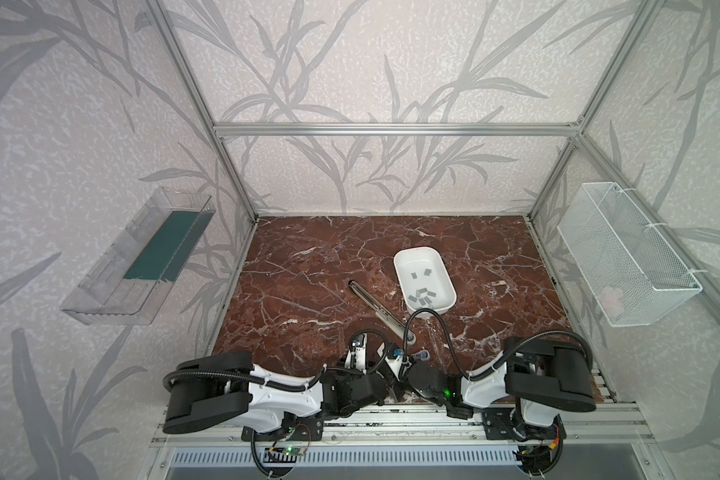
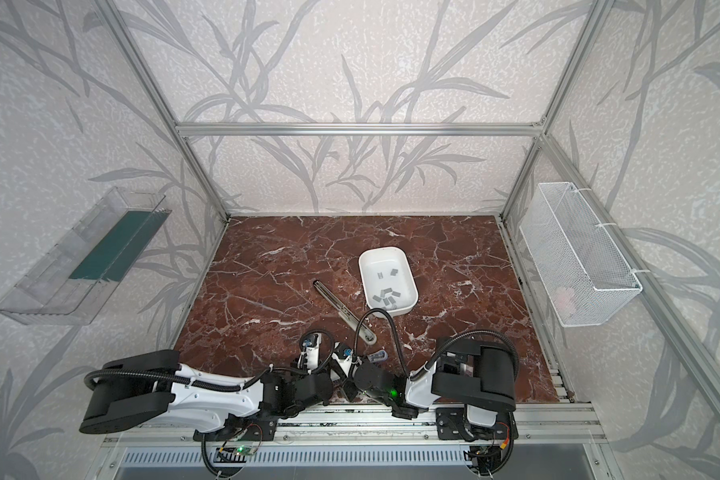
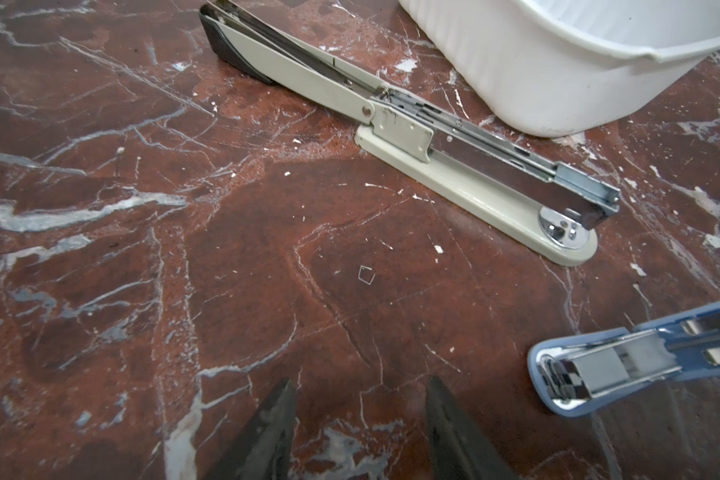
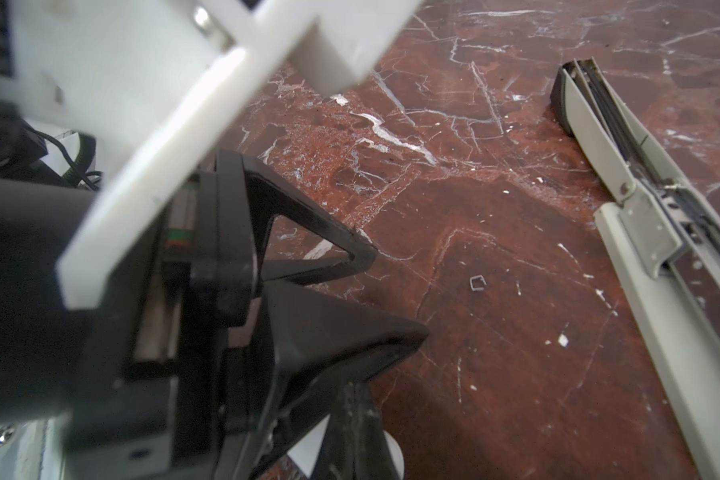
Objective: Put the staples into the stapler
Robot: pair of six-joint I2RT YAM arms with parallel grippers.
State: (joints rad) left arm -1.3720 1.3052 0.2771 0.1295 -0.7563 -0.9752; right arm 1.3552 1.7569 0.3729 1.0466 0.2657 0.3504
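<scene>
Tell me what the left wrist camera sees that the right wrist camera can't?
Only the left wrist view: the white plastic tub and the small blue stapler. Only the right wrist view: the white plastic bracket on the left arm. Both: the long beige metal stapler lying opened, one loose wire staple on the red-brown marble table, and the open left hand.

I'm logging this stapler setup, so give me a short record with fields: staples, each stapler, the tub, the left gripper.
staples: grey strips loose inside the white tub
long stapler: beige, opened out flat on the table, beside the tub
blue stapler: small, metal magazine showing, near the long stapler's front end
loose staple: single, on bare table
left gripper: jaws apart, empty
</scene>
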